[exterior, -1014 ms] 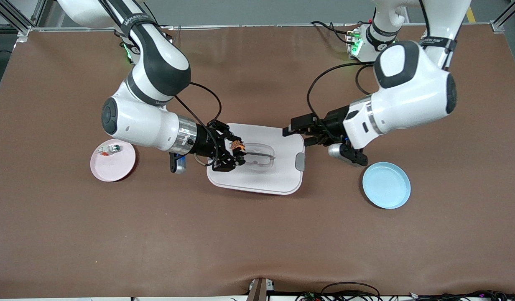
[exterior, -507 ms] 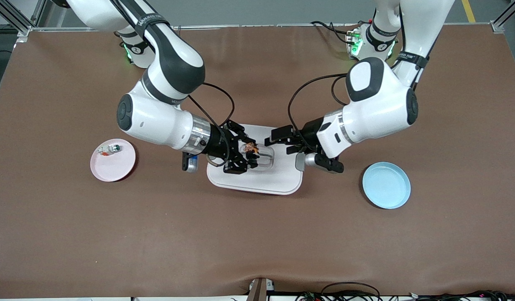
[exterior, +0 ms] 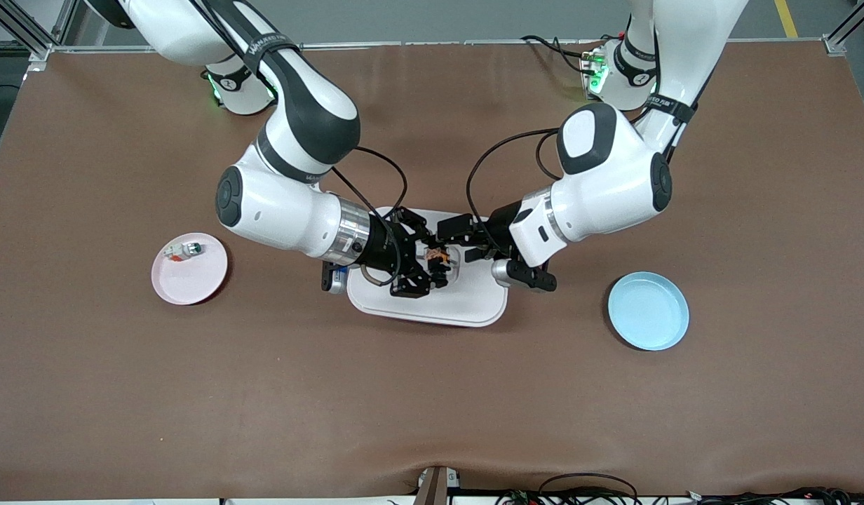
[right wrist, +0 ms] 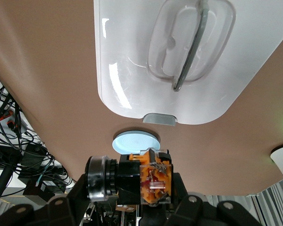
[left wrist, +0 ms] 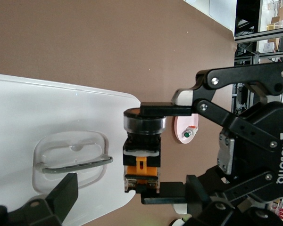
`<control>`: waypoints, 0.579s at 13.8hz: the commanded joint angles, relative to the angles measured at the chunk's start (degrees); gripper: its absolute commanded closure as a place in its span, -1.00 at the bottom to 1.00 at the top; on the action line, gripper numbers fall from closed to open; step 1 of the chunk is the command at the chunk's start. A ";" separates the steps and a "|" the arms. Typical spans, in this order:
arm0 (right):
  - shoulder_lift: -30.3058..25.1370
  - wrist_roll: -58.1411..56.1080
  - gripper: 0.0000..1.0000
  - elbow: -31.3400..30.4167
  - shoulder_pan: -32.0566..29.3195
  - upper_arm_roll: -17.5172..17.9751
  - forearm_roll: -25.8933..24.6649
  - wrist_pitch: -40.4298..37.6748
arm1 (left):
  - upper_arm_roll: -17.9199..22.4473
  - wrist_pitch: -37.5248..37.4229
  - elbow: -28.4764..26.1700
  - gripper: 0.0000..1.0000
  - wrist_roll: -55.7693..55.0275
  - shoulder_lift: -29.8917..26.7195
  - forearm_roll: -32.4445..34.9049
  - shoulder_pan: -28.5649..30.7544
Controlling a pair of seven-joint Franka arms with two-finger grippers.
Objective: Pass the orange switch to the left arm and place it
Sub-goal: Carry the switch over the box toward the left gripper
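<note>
Over box (exterior: 467,301): orange switch (exterior: 437,255) clamped in right gripper (exterior: 432,263); left gripper (exterior: 451,242) held spread, fingers flanking switch, no contact visible.

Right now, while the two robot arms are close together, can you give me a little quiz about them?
1. True or false: the left tool holds the orange switch.
2. Pick one. The right tool is over: A a sink, B the box, C a basket.
3. Fill in: the left tool's fingers are ____.

Key: 1 false, the right tool holds the switch. 2 B. 3 open.
</note>
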 commanded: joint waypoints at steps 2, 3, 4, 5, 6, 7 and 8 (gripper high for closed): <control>1.17 1.38 1.00 3.19 0.53 0.02 0.65 -0.12 | -0.03 1.10 1.34 -1.00 0.87 1.30 -0.76 -0.93; 1.17 1.72 1.00 3.45 0.53 0.02 0.66 -0.12 | -0.03 1.19 2.22 -1.00 0.96 1.91 -0.76 -1.10; 1.17 1.90 1.00 3.89 0.45 0.02 0.66 -0.21 | -0.03 1.19 2.92 -1.00 1.22 2.61 -0.76 -1.11; 1.17 1.90 1.00 3.98 0.45 0.02 0.66 -0.21 | 0.05 1.19 3.54 -1.00 1.40 2.97 -0.58 -0.85; 1.26 1.90 1.00 4.07 0.27 0.02 0.66 -0.21 | 0.05 1.19 3.72 -1.00 1.49 3.32 -0.58 -0.58; 1.26 1.82 1.00 4.07 0.01 0.02 0.66 -0.47 | 0.05 1.19 3.81 -1.00 1.49 3.41 -0.50 -0.49; 1.26 1.82 1.00 4.07 -0.08 0.02 0.66 -0.73 | 0.23 1.19 4.24 -1.00 1.57 3.41 -0.49 -0.40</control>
